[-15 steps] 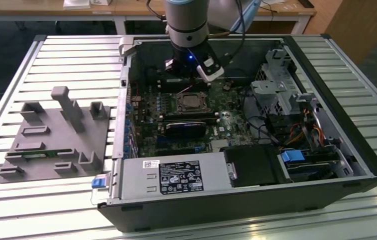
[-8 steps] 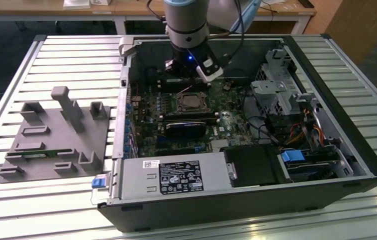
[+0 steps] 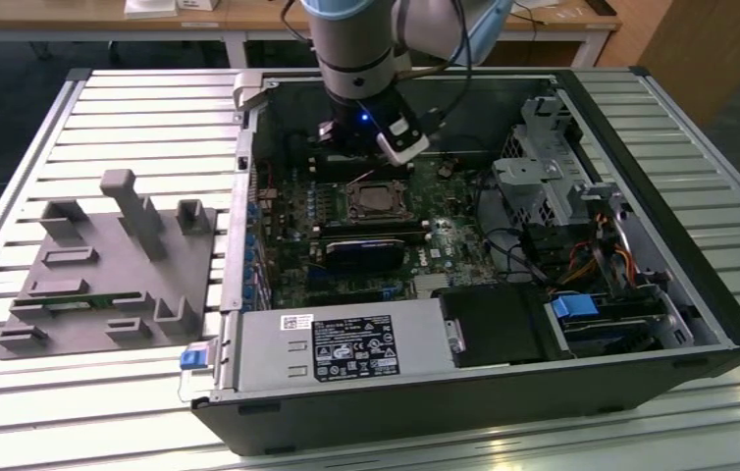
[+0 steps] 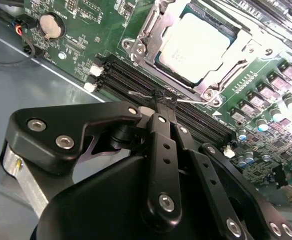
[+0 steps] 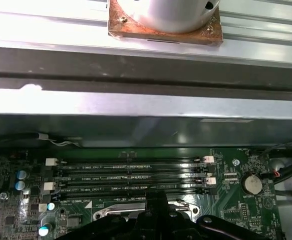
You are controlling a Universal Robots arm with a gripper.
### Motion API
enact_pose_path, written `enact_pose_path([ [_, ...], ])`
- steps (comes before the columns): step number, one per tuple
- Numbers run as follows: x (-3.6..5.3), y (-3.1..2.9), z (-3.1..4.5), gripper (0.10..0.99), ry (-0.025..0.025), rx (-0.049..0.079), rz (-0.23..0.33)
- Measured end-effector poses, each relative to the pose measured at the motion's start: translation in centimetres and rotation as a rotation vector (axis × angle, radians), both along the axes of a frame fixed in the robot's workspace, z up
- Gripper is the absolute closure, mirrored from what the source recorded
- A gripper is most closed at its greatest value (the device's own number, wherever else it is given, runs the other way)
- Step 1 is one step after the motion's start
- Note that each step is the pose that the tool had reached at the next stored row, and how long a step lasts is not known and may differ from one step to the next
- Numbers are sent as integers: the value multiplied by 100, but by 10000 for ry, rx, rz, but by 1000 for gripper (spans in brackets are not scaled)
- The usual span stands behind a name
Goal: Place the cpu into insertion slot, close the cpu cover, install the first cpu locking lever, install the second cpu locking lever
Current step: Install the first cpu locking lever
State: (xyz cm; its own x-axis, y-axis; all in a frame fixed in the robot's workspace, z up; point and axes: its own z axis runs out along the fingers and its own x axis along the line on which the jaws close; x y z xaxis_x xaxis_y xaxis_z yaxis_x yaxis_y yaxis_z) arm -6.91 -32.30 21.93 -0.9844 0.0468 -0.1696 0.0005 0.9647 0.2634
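Observation:
The cpu (image 4: 198, 47) lies flat in the insertion slot (image 4: 212, 93), its silver top showing through the window of the cpu cover (image 4: 148, 30), which is folded down over it. In the exterior view the cpu (image 3: 377, 201) sits mid-board, just in front of the arm (image 3: 357, 59). My gripper (image 4: 159, 100) is shut, its black fingers pressed together. Its tip rests at a thin wire locking lever (image 4: 138, 93) sticking up at an angle from the slot's corner, over the memory slots. In the first wrist view the gripper (image 5: 156, 197) tip stands at the slot's edge, with the lever (image 5: 186, 205) beside it.
Long black memory slots (image 5: 130, 175) run between the socket and the case wall (image 5: 135, 102). A coin battery (image 4: 51, 25) sits off to one side. The power supply (image 3: 343, 343), drive cage (image 3: 541, 167) and a grey fixture (image 3: 108, 265) outside the case surround the work area.

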Motion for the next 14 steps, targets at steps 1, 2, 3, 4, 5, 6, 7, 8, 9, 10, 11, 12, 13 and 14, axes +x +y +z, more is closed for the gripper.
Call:
enact_pose_path([
  [1,-8,3,-8,984,-20,3,-1],
  [2,-11,4,-13,984,-36,3,0],
  [3,-13,4,-17,984,-65,0,-1],
  [4,-14,4,-21,984,-117,-1,-1],
  [5,-16,4,-26,984,-188,1,-1],
  [6,-18,4,-31,984,-269,4,0],
  [7,-22,5,-35,984,-346,7,0],
  [8,-26,5,-39,984,-421,11,1],
  [9,-32,5,-43,984,-476,21,0],
  [10,-37,5,-47,984,-502,36,-1],
  [11,-40,6,-48,984,-507,37,-1],
  [12,-42,7,-48,984,-506,35,-1],
  [13,-46,7,-51,984,-507,36,-1],
  [14,-48,7,-57,984,-520,38,-1],
])
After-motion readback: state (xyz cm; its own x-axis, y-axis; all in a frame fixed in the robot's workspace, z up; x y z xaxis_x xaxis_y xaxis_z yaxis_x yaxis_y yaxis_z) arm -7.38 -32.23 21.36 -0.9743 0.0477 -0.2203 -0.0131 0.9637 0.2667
